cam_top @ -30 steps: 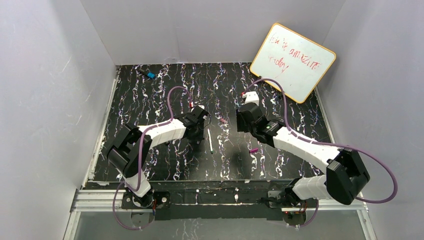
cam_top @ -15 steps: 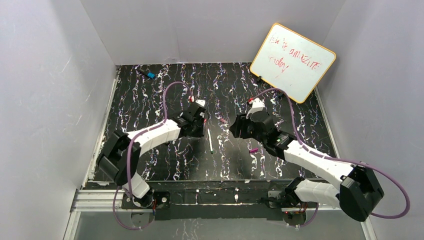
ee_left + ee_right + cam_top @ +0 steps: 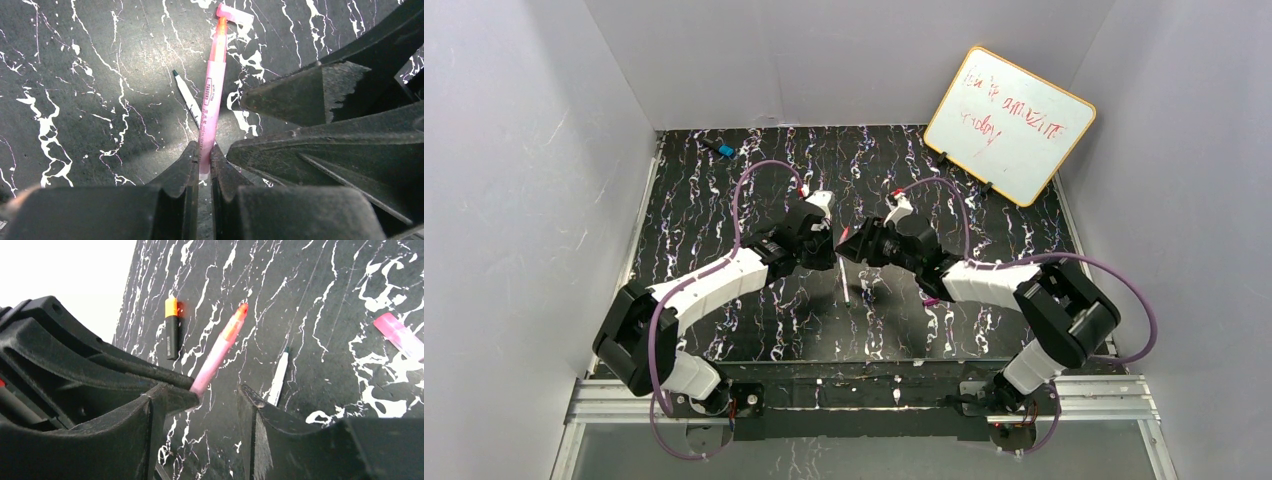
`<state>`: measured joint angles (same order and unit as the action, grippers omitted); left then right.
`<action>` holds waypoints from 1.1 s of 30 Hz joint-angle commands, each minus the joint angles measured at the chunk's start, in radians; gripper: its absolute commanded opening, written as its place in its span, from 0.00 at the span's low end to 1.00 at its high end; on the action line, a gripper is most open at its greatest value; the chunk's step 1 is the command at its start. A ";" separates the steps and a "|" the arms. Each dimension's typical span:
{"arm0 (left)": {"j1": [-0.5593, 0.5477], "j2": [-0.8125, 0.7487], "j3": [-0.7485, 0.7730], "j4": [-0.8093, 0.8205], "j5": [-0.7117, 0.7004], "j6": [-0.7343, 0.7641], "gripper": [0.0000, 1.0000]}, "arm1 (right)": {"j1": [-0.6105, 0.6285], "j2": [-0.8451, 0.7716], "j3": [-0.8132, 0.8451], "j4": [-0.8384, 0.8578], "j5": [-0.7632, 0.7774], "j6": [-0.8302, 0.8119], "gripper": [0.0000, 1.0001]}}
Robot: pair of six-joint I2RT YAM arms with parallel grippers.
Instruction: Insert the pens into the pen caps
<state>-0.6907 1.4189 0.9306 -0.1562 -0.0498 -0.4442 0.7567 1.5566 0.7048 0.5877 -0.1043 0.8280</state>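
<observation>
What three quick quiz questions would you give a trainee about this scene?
1. True or false: the left gripper is shut on the thin pink plastic marker.
2. The right gripper has jaws that are: A open; B shut on a cap; C shut on a whiteboard.
3. Fill in: the short thick black marker lying on the black marbled table has an ___ end.
Key: 1 true; 2 A; 3 orange.
</observation>
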 commanded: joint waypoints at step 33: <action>-0.001 -0.108 0.009 -0.017 0.023 0.034 0.00 | -0.003 0.158 0.164 0.112 -0.061 -0.020 0.01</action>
<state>-0.6903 1.3788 0.9638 -0.1833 -0.0231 -0.4267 0.7578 1.7111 0.8200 0.6746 -0.1284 0.8352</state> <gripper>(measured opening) 0.007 0.113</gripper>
